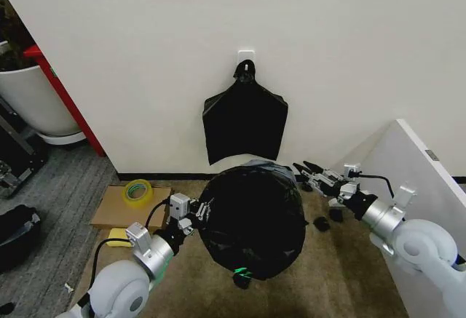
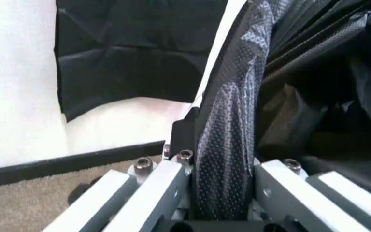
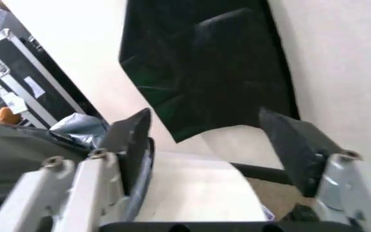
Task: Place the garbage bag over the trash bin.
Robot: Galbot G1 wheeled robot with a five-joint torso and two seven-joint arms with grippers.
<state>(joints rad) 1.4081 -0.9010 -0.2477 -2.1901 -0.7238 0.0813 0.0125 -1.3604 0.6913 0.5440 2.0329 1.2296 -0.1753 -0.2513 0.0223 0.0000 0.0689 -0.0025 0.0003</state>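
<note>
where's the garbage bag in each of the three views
Head view: the garbage bag sits at centre, draped over the trash bin, with the left claw at its left edge and the open right claw just off its upper right.
Left wrist view: the bag's film runs up between the claw's fingers, clamped.
Right wrist view: grey-black folds beside one finger.
Shared landmark: the flat black bundle hanging on the wall.
</note>
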